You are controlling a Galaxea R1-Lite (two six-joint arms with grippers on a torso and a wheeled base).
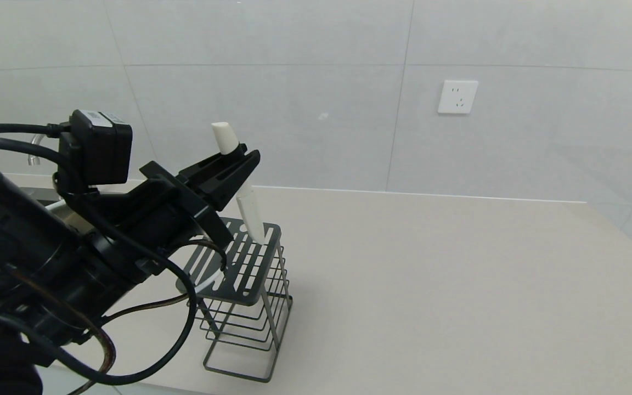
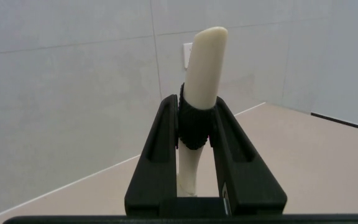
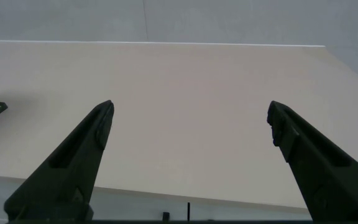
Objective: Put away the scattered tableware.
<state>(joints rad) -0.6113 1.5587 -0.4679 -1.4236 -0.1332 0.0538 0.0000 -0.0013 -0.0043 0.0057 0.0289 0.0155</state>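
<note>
Honestly, no text can be read anywhere here. A white sticker (image 1: 100, 117) is seen on the black camera box (image 1: 99, 149) just behind the left claw (image 1: 242, 156), but its print can't be made out. The white utensil handle (image 1: 224, 137) clamped in that claw is plain. Only plug holes are shown on the wall socket (image 1: 458, 96), well off to the claw's right.

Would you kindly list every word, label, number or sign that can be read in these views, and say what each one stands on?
No text can be read.
White sticker on the black camera block: print too small to read.
Wall socket: slot holes only, no lettering.
White utensil handle in the left gripper: plain, no marking.
Metal rack: no label.
</note>
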